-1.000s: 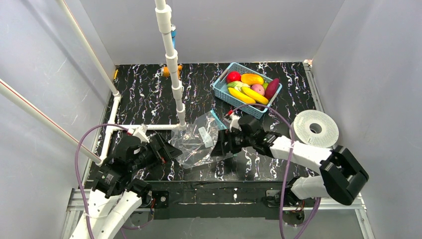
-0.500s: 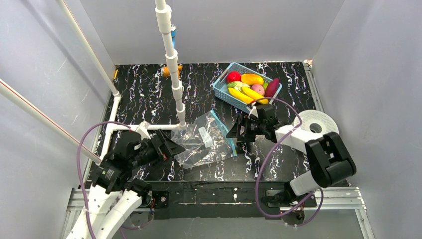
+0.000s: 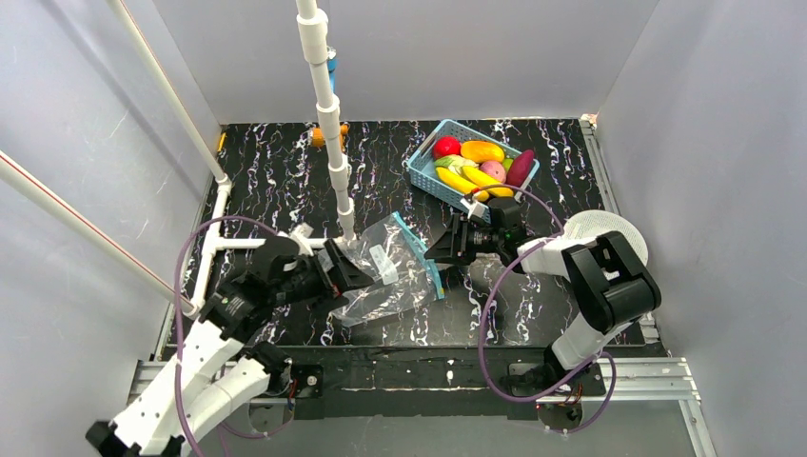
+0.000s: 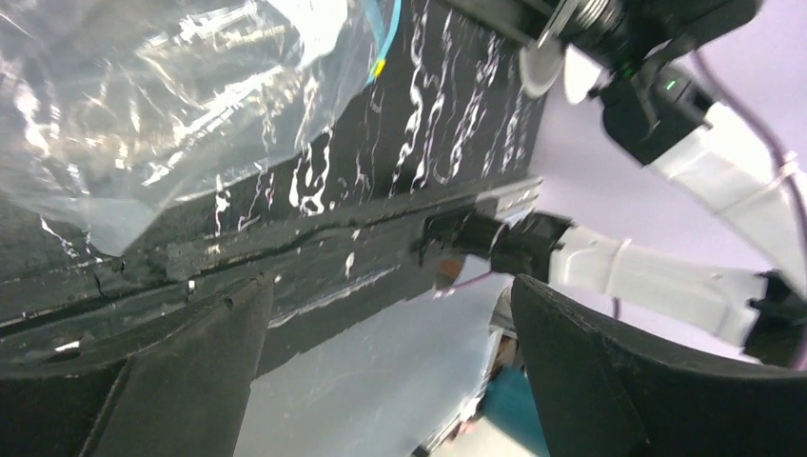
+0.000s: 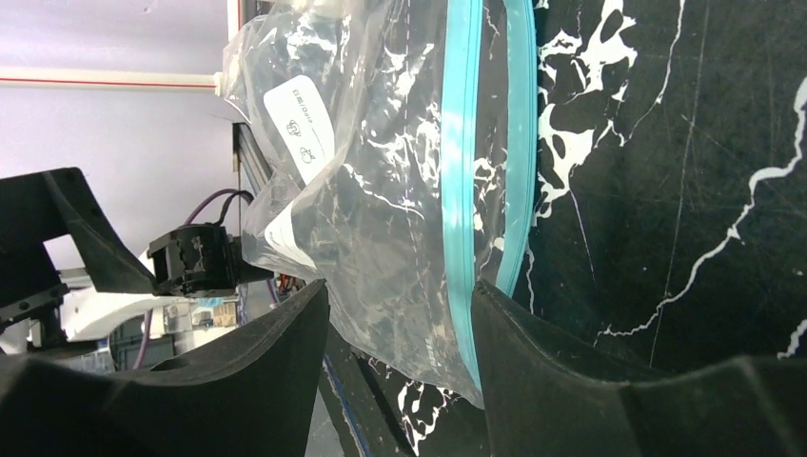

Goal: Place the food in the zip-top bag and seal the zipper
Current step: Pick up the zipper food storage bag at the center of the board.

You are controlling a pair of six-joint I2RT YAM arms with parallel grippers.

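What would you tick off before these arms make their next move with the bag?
1. Food inside bag: not ok; it sits in the basket.
2. Zipper unsealed: ok; its two blue strips show apart.
3. Left gripper free: ok; open and empty beside the bag.
4. Right gripper holding the bag's rim: cannot tell; the rim shows between its fingers.
5. Basket upright: ok.

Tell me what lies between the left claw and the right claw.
The zip-top bag lies there, its zipper toward the right claw, its other end by the left claw; the top external view shows it.
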